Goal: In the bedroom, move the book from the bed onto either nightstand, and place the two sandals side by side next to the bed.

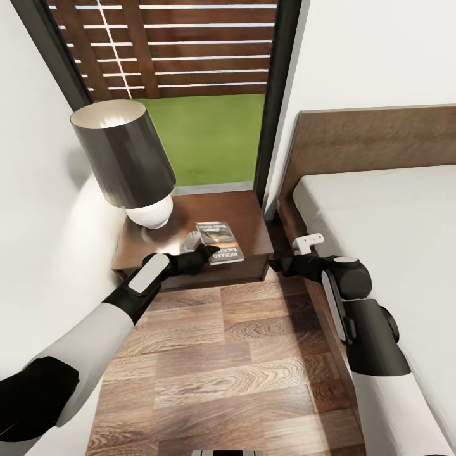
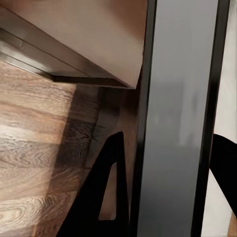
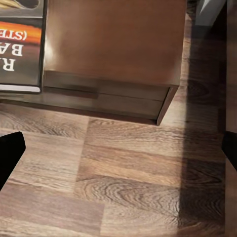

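Wall: a white wall runs down the left side of the head view.
Lamp: a table lamp with a dark shade and a white round base stands on the back left part of the nightstand.
Nightstand: the reddish-brown nightstand stands between the wall and the bed, in front of a tall window with green ground and a slatted wooden fence outside.
Left gripper: the left gripper reaches over the front edge of the nightstand, its fingers on either side of the book, gripping it by its edge.
Book: the book is held in the left gripper over the nightstand's front edge, its orange band and white lettering facing up; a corner of it overhangs the edge in the right wrist view.
Floor: brown wood planks fill the gap before the nightstand.
Right gripper: the right gripper hangs beside the nightstand's front right corner, fingers spread wide with nothing between them.
Bed: the bed, dark headboard and off-white mattress, lies at the right.
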Tool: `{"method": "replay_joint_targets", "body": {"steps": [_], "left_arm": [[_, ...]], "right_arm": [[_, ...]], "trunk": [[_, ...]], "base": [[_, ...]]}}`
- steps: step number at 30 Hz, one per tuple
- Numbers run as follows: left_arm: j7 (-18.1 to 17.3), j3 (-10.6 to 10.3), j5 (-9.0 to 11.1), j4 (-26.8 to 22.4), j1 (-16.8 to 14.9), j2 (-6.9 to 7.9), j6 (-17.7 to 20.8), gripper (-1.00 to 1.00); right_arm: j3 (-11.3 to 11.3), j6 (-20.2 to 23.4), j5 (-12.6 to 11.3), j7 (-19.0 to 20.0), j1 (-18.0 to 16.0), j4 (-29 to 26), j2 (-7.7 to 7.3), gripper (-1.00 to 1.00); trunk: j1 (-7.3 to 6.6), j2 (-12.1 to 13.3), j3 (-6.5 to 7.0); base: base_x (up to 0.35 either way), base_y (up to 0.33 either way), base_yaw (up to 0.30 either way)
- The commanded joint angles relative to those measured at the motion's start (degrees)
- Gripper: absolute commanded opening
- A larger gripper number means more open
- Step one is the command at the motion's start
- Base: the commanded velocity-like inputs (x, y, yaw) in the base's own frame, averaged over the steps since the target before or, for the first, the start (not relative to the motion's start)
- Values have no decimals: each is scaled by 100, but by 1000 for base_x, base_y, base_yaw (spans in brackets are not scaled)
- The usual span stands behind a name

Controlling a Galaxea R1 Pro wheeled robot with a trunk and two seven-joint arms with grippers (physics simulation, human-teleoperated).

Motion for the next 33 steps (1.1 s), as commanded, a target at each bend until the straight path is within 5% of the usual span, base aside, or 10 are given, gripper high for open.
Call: {"method": "replay_joint_targets", "body": {"steps": [1,12,33], "left_arm": [[55,-9,90,10,0,3,-119,-100],[74,47,91,166,12,-23,-612,-100],[61,54,74,193,14,-25,-676,-100]], "right_arm": [[0,21,61,49,-2,-5,1,100],[2,21,61,49,2,-5,10,100],[14,21,51,52,-21,-6,12,100]], "trunk": [[-1,-2,-4],[-1,-2,-4],[-1,-2,-4]], "base": [[0,0,0],[0,0,0],[0,0,0]]}}
